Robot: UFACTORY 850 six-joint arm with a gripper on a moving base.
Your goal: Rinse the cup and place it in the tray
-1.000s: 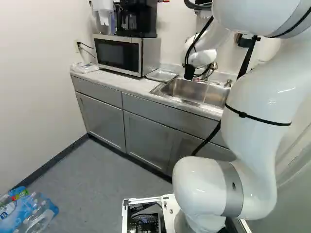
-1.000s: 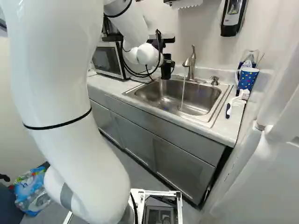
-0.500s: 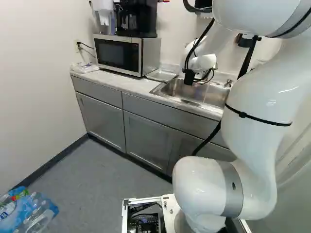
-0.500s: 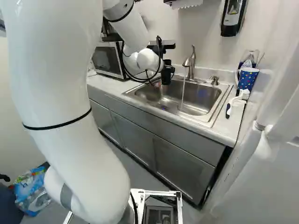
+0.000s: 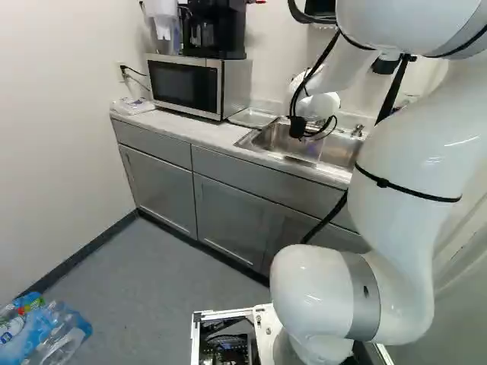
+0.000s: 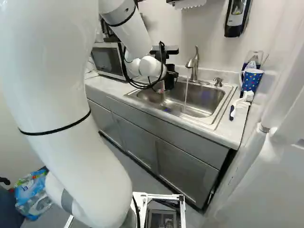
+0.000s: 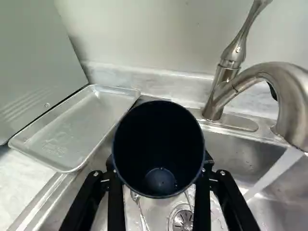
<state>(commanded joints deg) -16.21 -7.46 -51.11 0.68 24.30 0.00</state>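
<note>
Leftmost in the left base view, wrapped bottles [image 5: 46, 334] lie on the floor. Beyond them a microwave [image 5: 183, 85] stands on the table [image 5: 171, 131], with a black coffee maker [image 5: 215, 30] on top. Just beside the microwave lies the shallow metal tray [image 7: 77, 126], flat on the table near the sink's edge. Next comes the black claw [image 6: 170, 80], low at the sink [image 6: 202, 102]; its two fingers stand either side of the dark blue cup [image 7: 159, 139], holding it between them. The cup's open mouth faces the wrist camera, and the drain [image 7: 183, 220] shows beyond it in the sink. Past the cup, water [image 7: 274, 174] runs from the curved faucet [image 7: 288, 96] into the sink, apart from the cup. At the right of the right base view, a blue mug with dots [image 6: 251, 80] stands on the table, a white-and-black brush [image 6: 241, 101] near it.
</note>
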